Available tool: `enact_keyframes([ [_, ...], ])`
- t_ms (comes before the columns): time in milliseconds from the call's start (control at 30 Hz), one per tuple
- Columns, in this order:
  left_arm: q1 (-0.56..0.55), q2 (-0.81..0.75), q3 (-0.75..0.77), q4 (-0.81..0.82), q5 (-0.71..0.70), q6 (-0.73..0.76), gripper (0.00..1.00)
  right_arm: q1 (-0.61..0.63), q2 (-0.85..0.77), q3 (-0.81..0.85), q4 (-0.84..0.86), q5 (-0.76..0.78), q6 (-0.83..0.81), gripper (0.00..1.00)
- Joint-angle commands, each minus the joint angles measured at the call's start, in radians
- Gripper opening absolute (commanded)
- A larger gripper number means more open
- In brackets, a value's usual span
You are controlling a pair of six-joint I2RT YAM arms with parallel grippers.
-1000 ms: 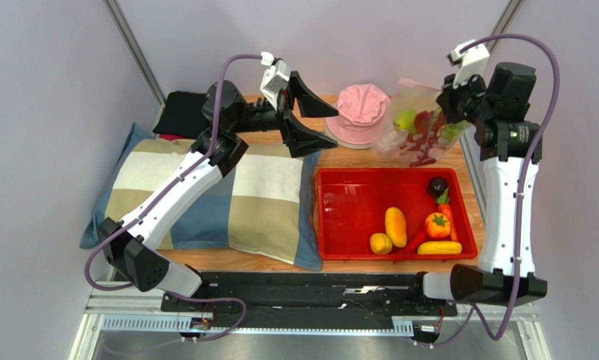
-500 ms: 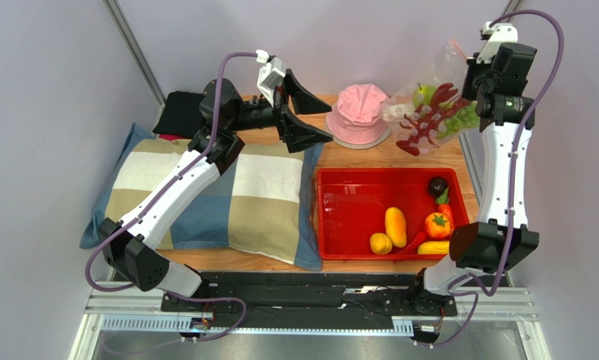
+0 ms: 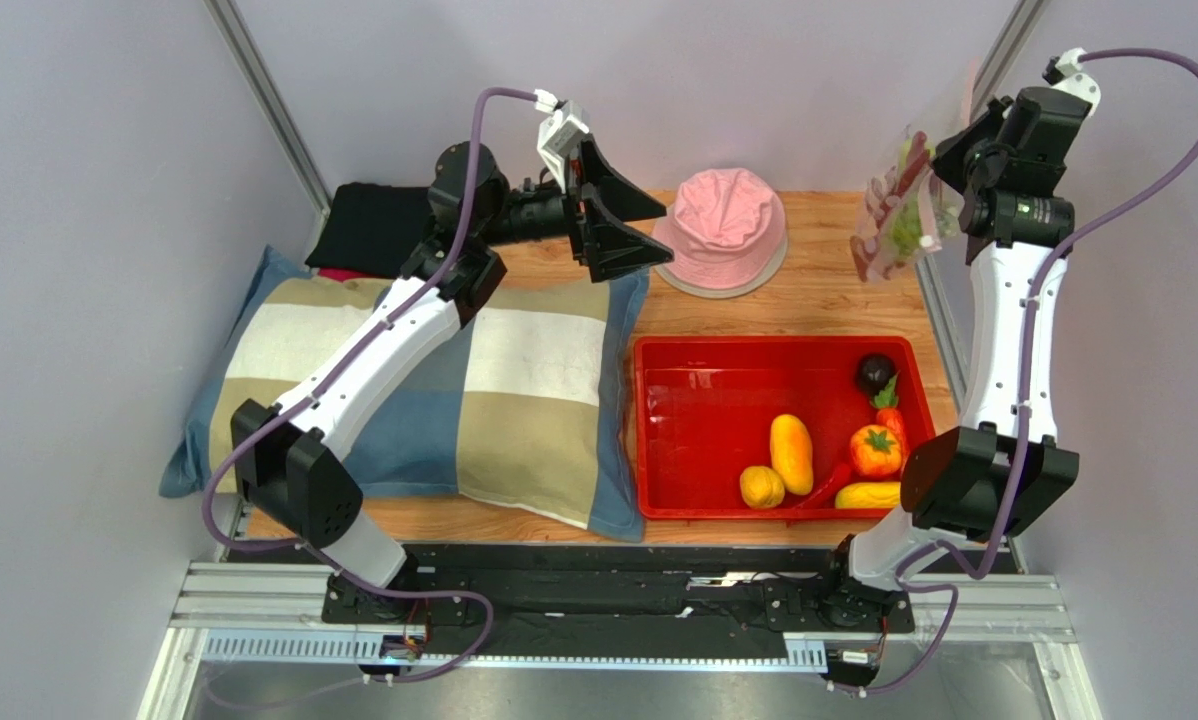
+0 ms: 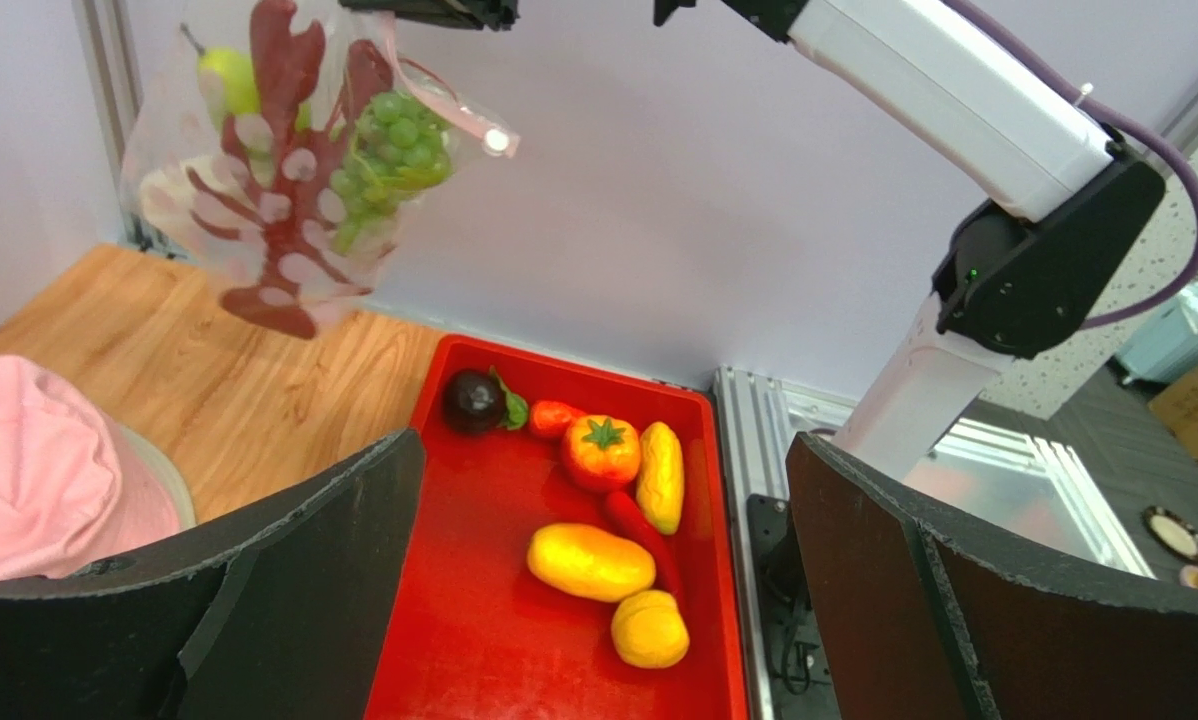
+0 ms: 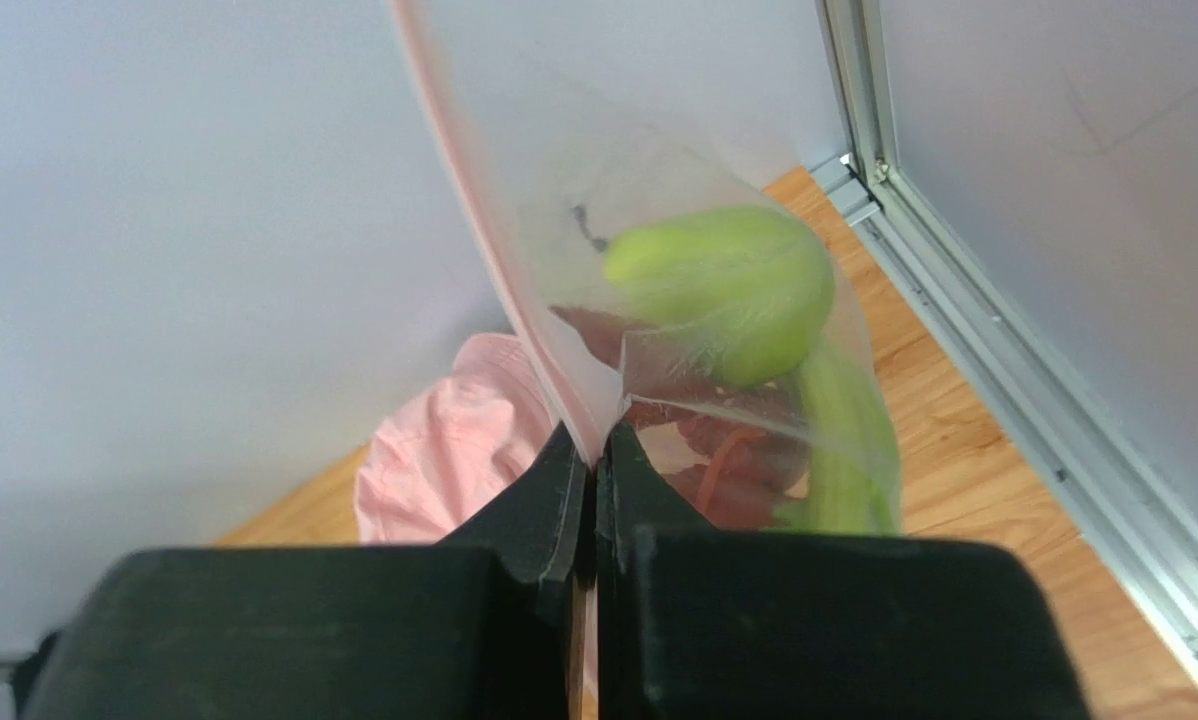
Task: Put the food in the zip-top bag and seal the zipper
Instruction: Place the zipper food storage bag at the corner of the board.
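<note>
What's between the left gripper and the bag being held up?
The pink hat; the top view shows it lying between the left gripper and the zip-top bag.

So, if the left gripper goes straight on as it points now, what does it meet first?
Probably the red tray, seen between the left gripper's open jaws; depth is unclear.

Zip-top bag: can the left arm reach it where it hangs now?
Probably, though it's a stretch. The zip-top bag hangs above the table from the shut right gripper. The open left gripper faces it over the pink hat with nothing between; whether the arm extends that far is unclear.
</note>
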Motion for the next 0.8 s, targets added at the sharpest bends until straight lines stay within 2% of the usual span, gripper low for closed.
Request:
enact_keyframes([
  [0, 0.024, 0.048, 0.079, 0.06, 0.003, -0.093, 0.99, 0.018, -0.047, -0.051, 0.322, 0.115, 0.203, 0.0],
  [133, 0.041, 0.086, 0.116, 0.071, 0.005, -0.129, 0.99, 0.024, -0.004, -0.071, 0.418, 0.263, 0.333, 0.0],
  [300, 0.055, 0.129, 0.159, 0.049, 0.014, -0.133, 0.99, 0.042, 0.03, -0.143, 0.62, 0.351, 0.49, 0.0],
  [500, 0.067, 0.178, 0.223, -0.006, 0.023, -0.12, 0.99, 0.056, 0.118, -0.113, 0.574, 0.445, 0.726, 0.0],
  [767, 0.078, 0.236, 0.298, -0.044, 0.023, -0.113, 0.99, 0.071, 0.297, 0.071, 0.587, 0.506, 0.791, 0.0],
])
